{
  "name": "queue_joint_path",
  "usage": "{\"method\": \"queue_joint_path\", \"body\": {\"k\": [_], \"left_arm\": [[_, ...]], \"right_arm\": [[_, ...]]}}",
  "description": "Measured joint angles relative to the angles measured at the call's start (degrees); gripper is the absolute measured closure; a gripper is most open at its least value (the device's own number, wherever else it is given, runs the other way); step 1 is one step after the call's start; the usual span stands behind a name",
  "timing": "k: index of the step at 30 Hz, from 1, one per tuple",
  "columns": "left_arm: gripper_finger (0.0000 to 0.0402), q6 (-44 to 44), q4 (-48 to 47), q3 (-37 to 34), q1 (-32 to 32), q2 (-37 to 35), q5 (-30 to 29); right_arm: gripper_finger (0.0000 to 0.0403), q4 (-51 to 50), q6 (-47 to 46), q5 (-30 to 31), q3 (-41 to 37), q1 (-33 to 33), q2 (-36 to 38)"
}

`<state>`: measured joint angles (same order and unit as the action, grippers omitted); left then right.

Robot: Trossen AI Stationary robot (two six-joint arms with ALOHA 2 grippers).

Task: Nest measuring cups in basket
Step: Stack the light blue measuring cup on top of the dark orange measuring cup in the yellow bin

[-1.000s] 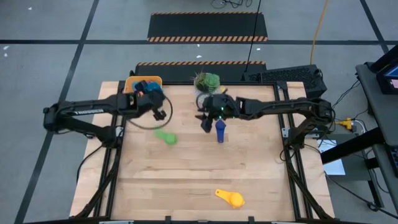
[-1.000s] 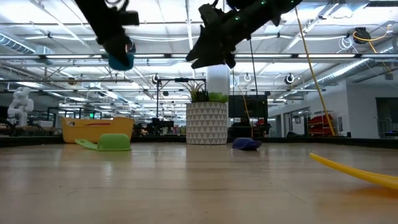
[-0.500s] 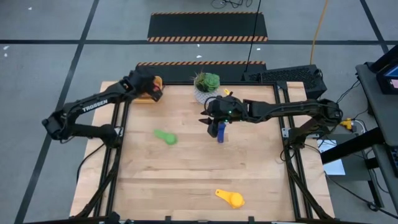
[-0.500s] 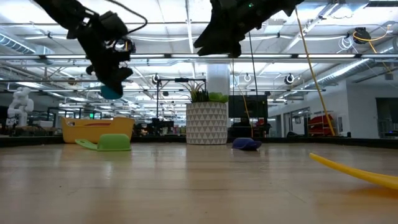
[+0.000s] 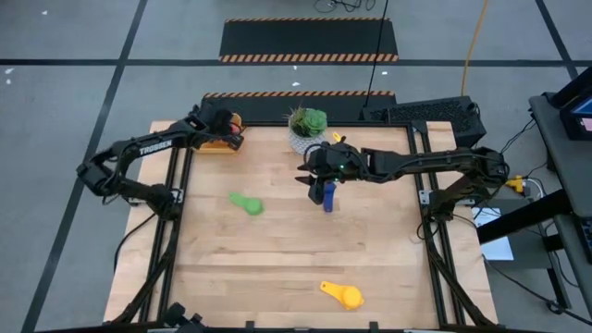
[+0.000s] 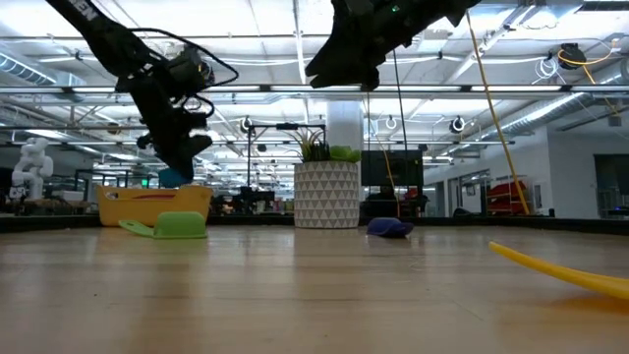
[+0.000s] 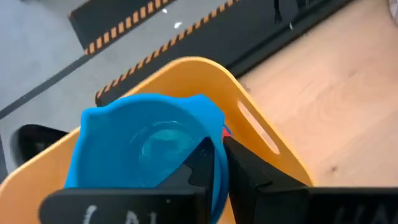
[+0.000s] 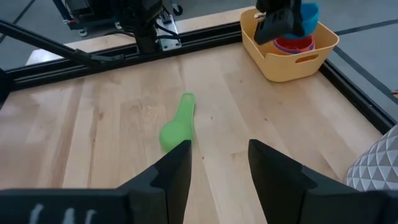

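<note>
My left gripper [image 5: 227,134] is shut on a light blue measuring cup [image 7: 149,149] over the yellow-orange basket [image 8: 292,62] at the table's far left corner. A red cup [image 8: 292,43] sits in the basket under it. My right gripper [image 8: 214,168] is open and hangs above the table's middle, touching nothing. The dark blue cup [image 5: 327,196] lies below it. The green cup [image 5: 247,203] lies mouth down left of centre. A yellow cup [image 5: 342,294] lies near the near edge. No orange cup shows. My left gripper pinches the light blue cup's wall [image 7: 214,146] at its rim, one finger [image 7: 199,165] inside the cup and one [image 7: 249,171] outside. The fingers come from above, slanting down. The cup hangs upright at the basket's rim height [image 6: 175,179]; whether it touches the red cup I cannot tell.
A white patterned pot with a green plant [image 5: 307,125] stands at the far edge, right of the basket and close behind my right gripper. Bare wood lies between the green cup and the yellow cup. Black frame rails run along the table's left and right sides.
My left gripper has carried the light blue cup from left of the table's middle toward the far left corner, then down over the basket to its rim height. My right gripper has stayed above the dark blue cup.
</note>
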<state>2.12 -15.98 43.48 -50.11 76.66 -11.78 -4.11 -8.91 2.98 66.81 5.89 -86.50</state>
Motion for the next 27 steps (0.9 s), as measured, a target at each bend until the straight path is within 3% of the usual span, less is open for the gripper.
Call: {"method": "queue_joint_path", "body": {"k": [13, 21, 27], "left_arm": [[0.036, 4.86, 2.63, 0.0, 0.05, 4.64, 1.3], [0.0359, 2.39, 2.59, 0.02, -0.17, 4.64, 1.48], [0.0304, 2.03, 2.65, 0.02, -0.17, 4.64, 0.9]], "right_arm": [[0.025, -0.08, -0.35, -0.02, 0.0, 0.0, 0.0], [0.025, -0.77, -0.85, -0.06, 0.0, -0.01, 0.0], [0.025, -0.88, -0.87, -0.07, 0.0, -0.79, 0.0]]}}
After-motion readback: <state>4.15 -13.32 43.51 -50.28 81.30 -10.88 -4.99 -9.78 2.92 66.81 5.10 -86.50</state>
